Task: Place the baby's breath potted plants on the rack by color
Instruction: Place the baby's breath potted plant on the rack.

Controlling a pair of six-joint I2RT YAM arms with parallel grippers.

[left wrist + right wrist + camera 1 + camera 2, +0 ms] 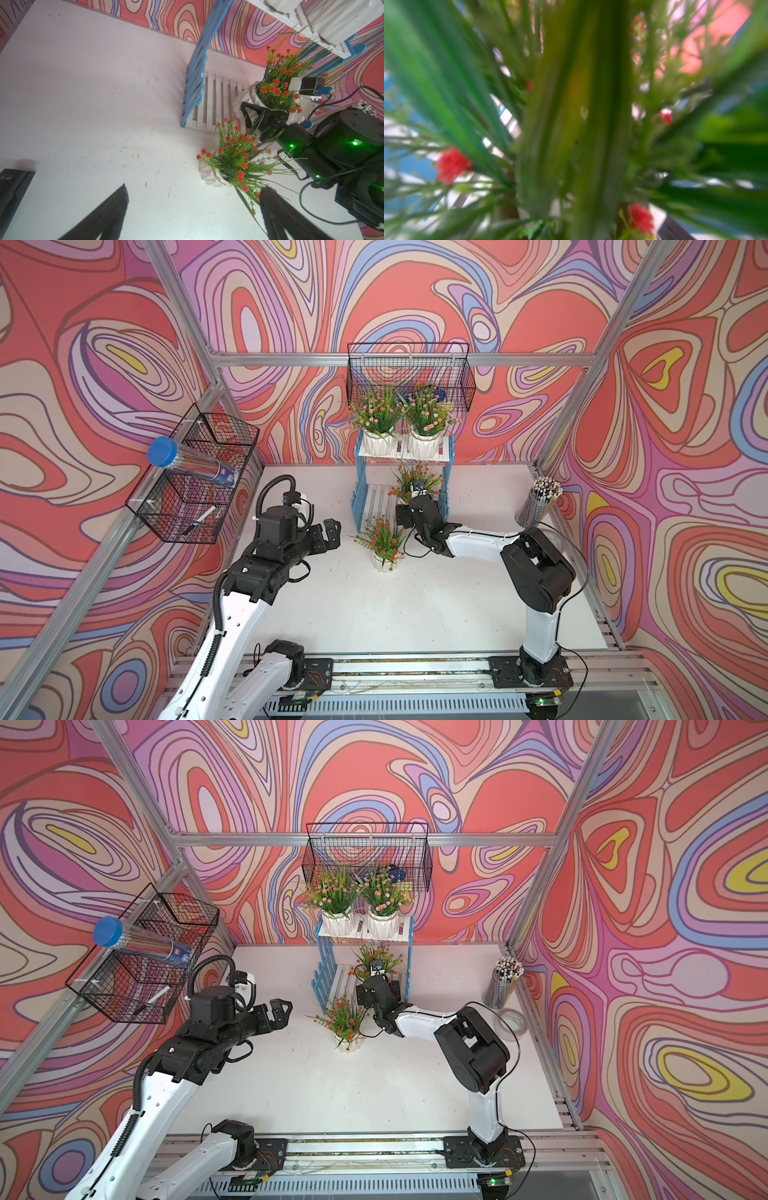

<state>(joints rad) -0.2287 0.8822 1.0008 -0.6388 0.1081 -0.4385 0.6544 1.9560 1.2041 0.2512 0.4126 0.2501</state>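
Note:
The rack (360,485) stands at the back of the table, white slatted shelves between blue side panels. Two pink-flowered baby's breath potted plants (376,416) (428,414) sit side by side on its top shelf. My right gripper (411,502) is shut on the white pot of a red-flowered plant (276,89) at the right end of the lower shelf; its leaves blur the right wrist view. Another red-flowered plant (382,541) stands on the table in front of the rack. My left gripper (332,536) hovers open to the left of it, holding nothing.
A black wire basket (409,373) hangs on the back wall just above the top-shelf plants. Another wire basket (195,489) on the left wall holds a blue-capped clear tube (187,460). A cup of pencils (538,502) and a tape roll (513,1023) stand at the right edge.

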